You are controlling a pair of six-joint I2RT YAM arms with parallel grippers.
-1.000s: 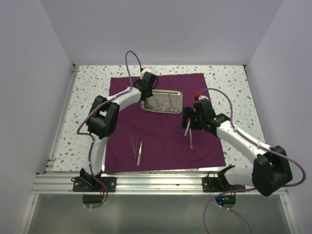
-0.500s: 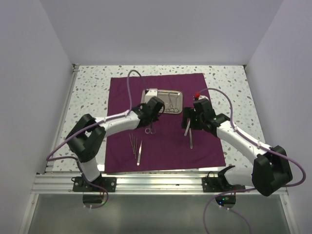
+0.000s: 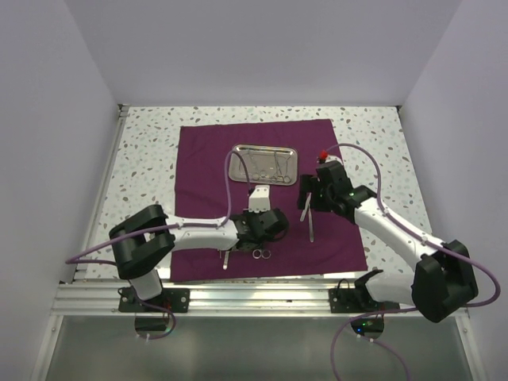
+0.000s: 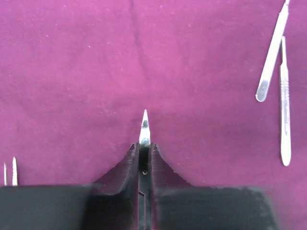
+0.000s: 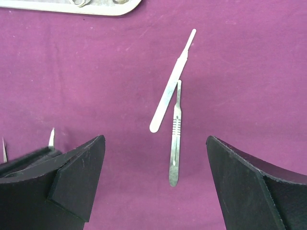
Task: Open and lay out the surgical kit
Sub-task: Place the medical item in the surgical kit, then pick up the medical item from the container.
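purple cloth [image 3: 198,159] on speckled table [image 3: 143,163]

There is one purple cloth [image 3: 206,159], one steel tray [image 3: 263,152] and two flat steel handles [image 5: 171,86]. One pair of ring-handled scissors [image 3: 263,254] is outside the tray. Those inside it are too small to count.

Top camera: fixed, high, behind my arm bases, looks down and forward over whole worktop [image 3: 143,159]; both arms, full purple cloth [image 3: 206,159] and tray [image 3: 263,163] in frame.

Left wrist camera: close above cloth, looks along left end effector [image 4: 145,146]; fingers slightly apart at bottom centre, tip of ring-handled scissors [image 4: 145,127] ahead.

Right wrist camera: equally close, looks down between wide-spread fingers of right end effector [image 5: 154,139]; tray edge at top.

Both wrist views share pair of flat steel handles [image 4: 273,52]; same pair small in top view.
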